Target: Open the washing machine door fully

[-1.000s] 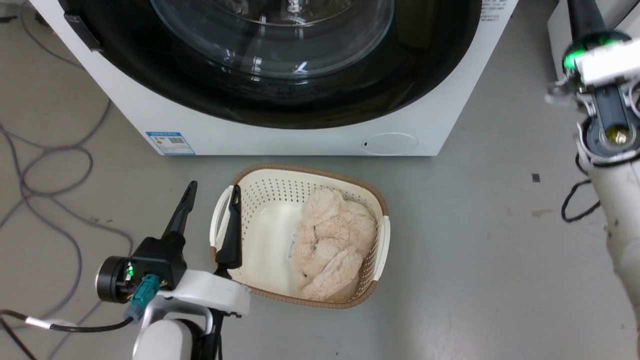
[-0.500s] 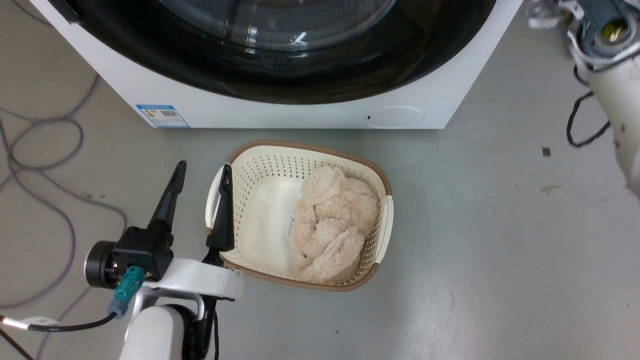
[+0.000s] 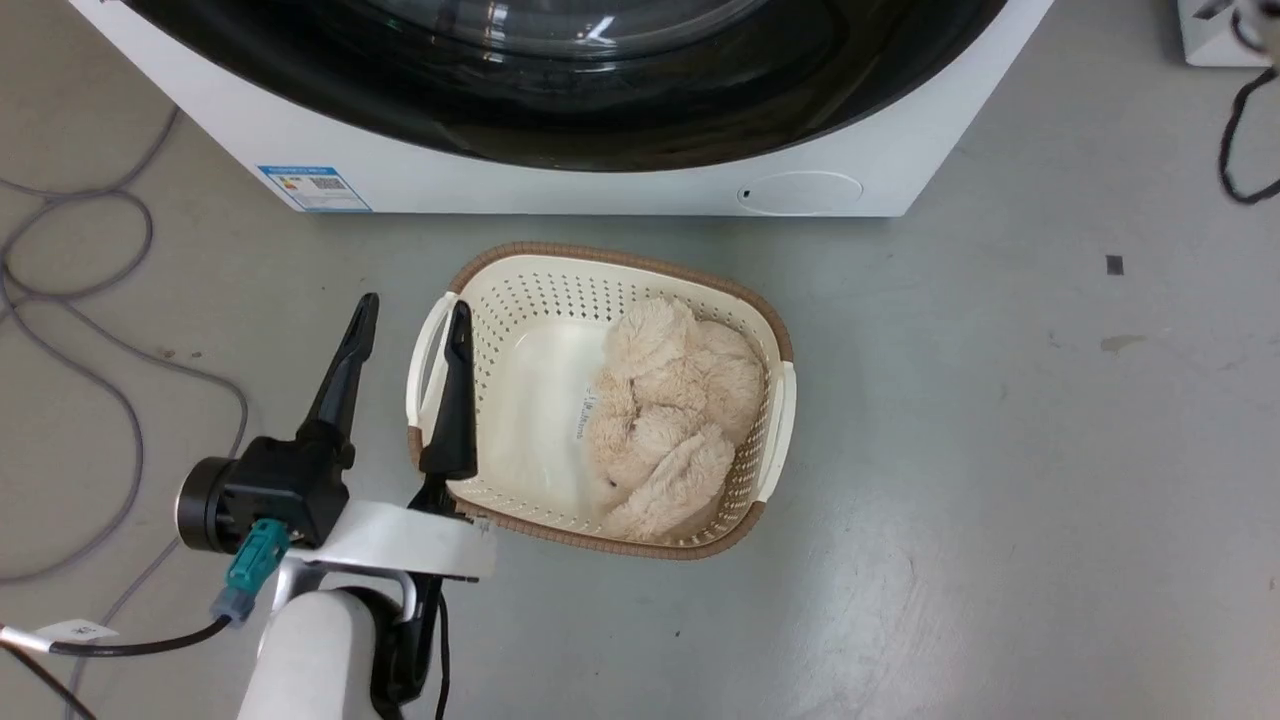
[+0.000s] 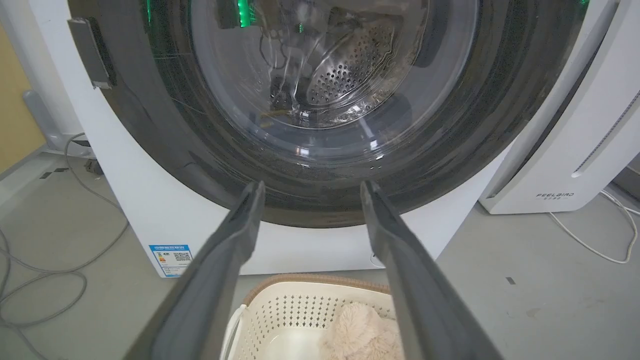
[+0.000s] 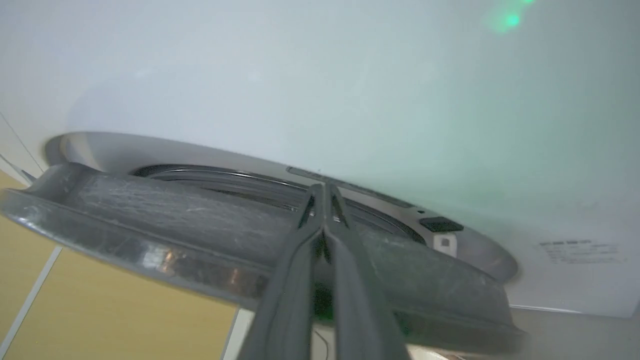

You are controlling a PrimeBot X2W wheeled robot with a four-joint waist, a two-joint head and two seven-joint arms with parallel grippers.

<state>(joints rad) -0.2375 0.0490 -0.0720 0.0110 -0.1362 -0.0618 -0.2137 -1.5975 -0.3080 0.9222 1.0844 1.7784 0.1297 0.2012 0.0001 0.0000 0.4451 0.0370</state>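
Washing machine door (image 3: pixel 600 130), cut off at the frame's top, sits beyond my left gripper (image 3: pixel 414 305), fingers spread at the basket's (image 3: pixel 620 262) left rim. My right gripper (image 5: pixel 322 187), fingers pressed together, lies across the door's rim; whether it touches is unclear.

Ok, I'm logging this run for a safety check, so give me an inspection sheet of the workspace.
Surface: grey floor, few dark marks.
Job's things: large round glossy black washing machine door, ajar from the white front-loading washing machine.
Clutter: cream perforated plastic basket holding beige fluffy fabric.
Grippers: left gripper open, above the basket's left edge; right gripper shut, tips at the door's gap.
Cables: loose grey cables on the floor, left side.
Surroundings: white FEELBIRD appliance, yellow wall.
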